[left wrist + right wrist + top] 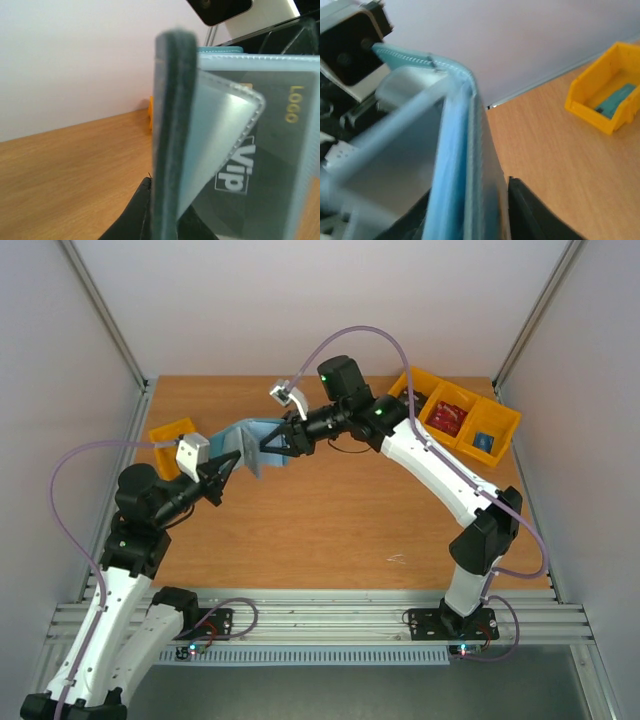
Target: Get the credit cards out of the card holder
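Observation:
The teal-blue card holder (250, 436) hangs open above the table, held by my left gripper alone. My left gripper (231, 467) is shut on its left flap. In the left wrist view that gripper (167, 215) pinches the flap's dark edge (170, 125). A dark grey credit card (272, 165) marked VIP and LOGO sits in a clear sleeve beside it. My right gripper (271, 443) is opening at the other flap. In the right wrist view this gripper (470, 215) has the cover and pale blue lining (451, 165) between its fingers. No red card shows.
Yellow bins (462, 412) at the back right hold a lumpy red object (447, 420) and a blue item (484, 439). Another yellow bin (172, 434) stands at the back left and also shows in the right wrist view (607, 95). The wooden table (340, 520) ends at metal rails in front.

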Controlling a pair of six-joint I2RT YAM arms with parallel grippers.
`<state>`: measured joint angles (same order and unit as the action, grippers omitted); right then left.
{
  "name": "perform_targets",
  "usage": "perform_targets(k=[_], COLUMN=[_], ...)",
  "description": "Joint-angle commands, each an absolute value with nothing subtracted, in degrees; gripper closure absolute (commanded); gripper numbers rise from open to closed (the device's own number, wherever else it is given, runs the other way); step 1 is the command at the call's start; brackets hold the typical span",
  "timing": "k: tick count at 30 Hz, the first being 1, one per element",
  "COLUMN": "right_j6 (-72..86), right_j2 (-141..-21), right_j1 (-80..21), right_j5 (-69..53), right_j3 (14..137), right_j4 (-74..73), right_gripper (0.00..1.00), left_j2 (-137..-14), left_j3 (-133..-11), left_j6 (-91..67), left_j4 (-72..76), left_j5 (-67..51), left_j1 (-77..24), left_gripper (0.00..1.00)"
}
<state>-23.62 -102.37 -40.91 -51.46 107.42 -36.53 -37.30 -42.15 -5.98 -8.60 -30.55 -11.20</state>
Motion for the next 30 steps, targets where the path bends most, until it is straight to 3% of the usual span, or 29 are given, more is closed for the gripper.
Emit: perform_targets(k=[1, 5, 11, 19, 27, 30], right_j6=[-22.87, -23.48, -23.19, -15.87, -19.07, -17.42], right_j2=[-100.31, -99.25, -99.18, -100.28, -100.63, -101.17], right_j1=[-37.39, -35.17, -36.82, -41.87, -42.75, -42.76], right_j5=[-57.51, -60.85, -55.7, -46.64, -54.97, -50.24], right_j3=[103.74, 101.79, 100.26, 95.82, 95.08, 95.41], right_j4=[-33.99, -34.01, -32.01, -18.63, -16.61, -17.24], right_gripper=[0.62, 0.42, 0.31, 0.27, 0.24, 0.29], left_j2=[-36.64, -36.61, -36.96, -38.42, -38.23, -38.08], left_j3=[-43.46, -44.18, -44.68, -46.3, -46.09, -46.04], left_j6=[-7.59, -6.24, -1.6, 17.63, 14.01, 12.58], left_j4=[-7.84, -10.24, -11.59, -15.79, -17.07, -16.62], left_j5=[-29.49, -28.72, -28.07, -9.62, -9.3, -10.66], left_j1=[-10.72, -10.68, -10.72, -11.42, -11.34, -11.34], left_gripper=[1.0, 1.0, 1.0, 1.0, 1.0, 1.0])
